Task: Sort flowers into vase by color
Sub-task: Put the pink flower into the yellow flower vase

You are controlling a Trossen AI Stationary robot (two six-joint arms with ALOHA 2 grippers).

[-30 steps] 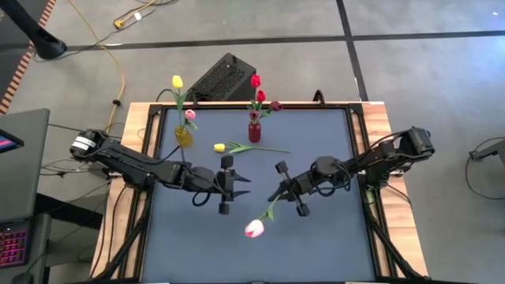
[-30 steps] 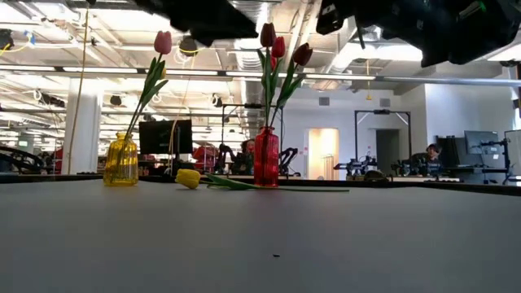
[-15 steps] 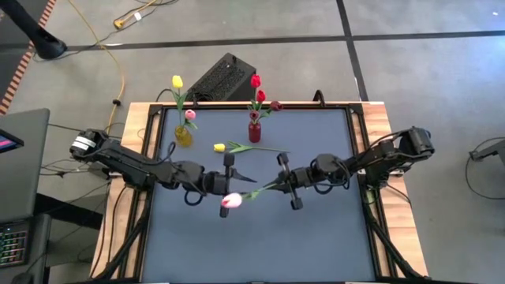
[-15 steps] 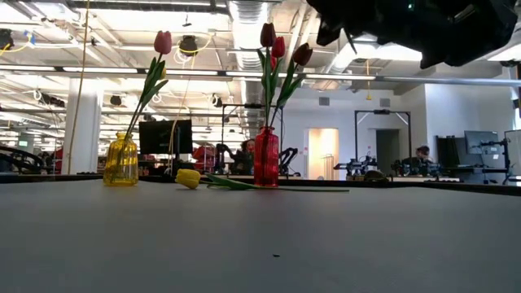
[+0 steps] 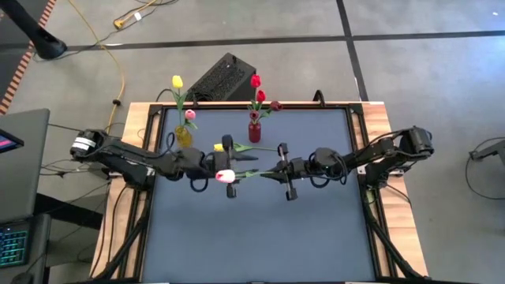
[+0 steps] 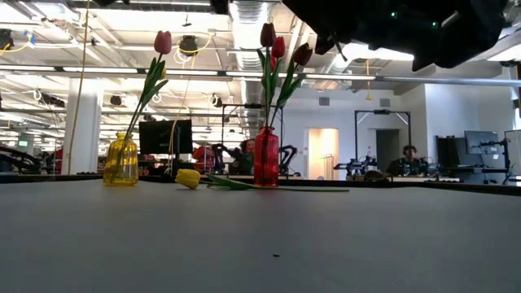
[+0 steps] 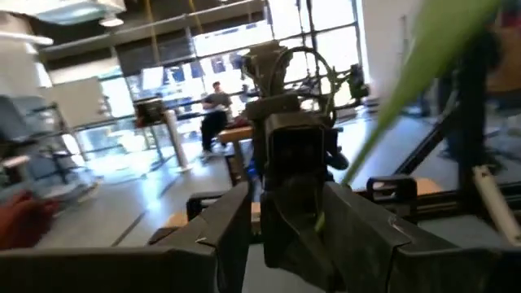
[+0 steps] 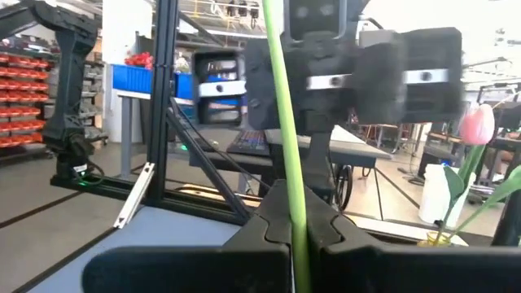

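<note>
I have the right gripper (image 5: 278, 167) clamped on the pink tulip (image 5: 226, 176) stem above the table's (image 5: 316, 237) middle; its head sits behind the half-spread left gripper (image 5: 229, 167) fingers.

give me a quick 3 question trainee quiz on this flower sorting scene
1. True or false: the right gripper is shut on the pink tulip's stem.
2. Which vase holds the red tulips: A) the yellow vase B) the red vase?
3. Fill in: the loose tulip lying on the table is ____ headed.

Key:
1. True; the left gripper meets it mid-table.
2. B
3. yellow; see the yellow tulip.
</note>
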